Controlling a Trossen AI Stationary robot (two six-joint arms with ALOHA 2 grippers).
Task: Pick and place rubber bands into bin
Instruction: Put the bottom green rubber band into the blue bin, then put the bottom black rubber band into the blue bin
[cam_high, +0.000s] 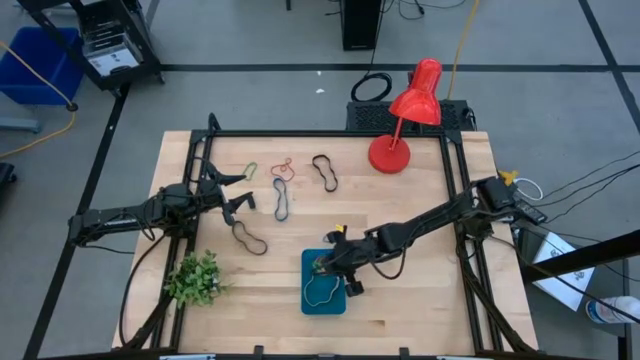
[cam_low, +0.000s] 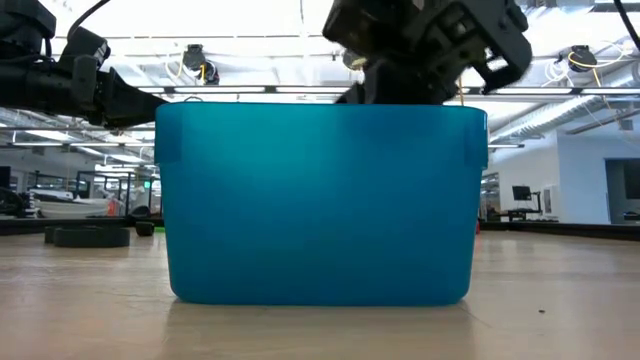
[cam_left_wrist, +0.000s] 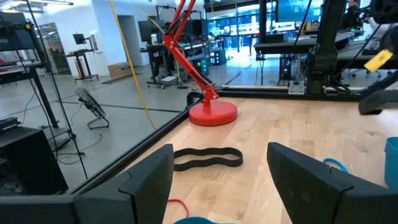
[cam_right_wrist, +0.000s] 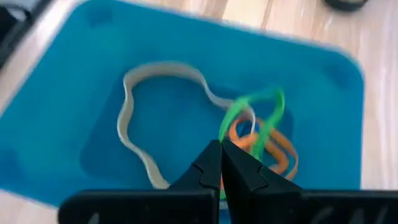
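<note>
The teal bin (cam_high: 323, 297) stands near the table's front middle and fills the low view (cam_low: 320, 200). In it lie a tan band (cam_right_wrist: 134, 118) and an orange band (cam_right_wrist: 283, 155). My right gripper (cam_right_wrist: 222, 148) is over the bin's far part, shut on a green band (cam_right_wrist: 249, 109). My left gripper (cam_high: 238, 203) is open and empty at the table's left, above the wood. Loose bands lie flat on the table: black (cam_high: 325, 172), red (cam_high: 283, 168), green-tan (cam_high: 250, 171), blue-black (cam_high: 283, 200) and black (cam_high: 250, 238). My right gripper pinches the green band at one end of its loop (cam_right_wrist: 225, 134) between its two shut fingertips, coming from above and slanting down into the bin. The rest of the loop spreads out slack ahead of the fingers, over the orange band.
A red desk lamp (cam_high: 405, 120) stands at the table's far right. A small green plant (cam_high: 195, 278) sits at the near left. Dark frame rails run along the table's left and right sides. Bare wood lies to the right of the bin.
</note>
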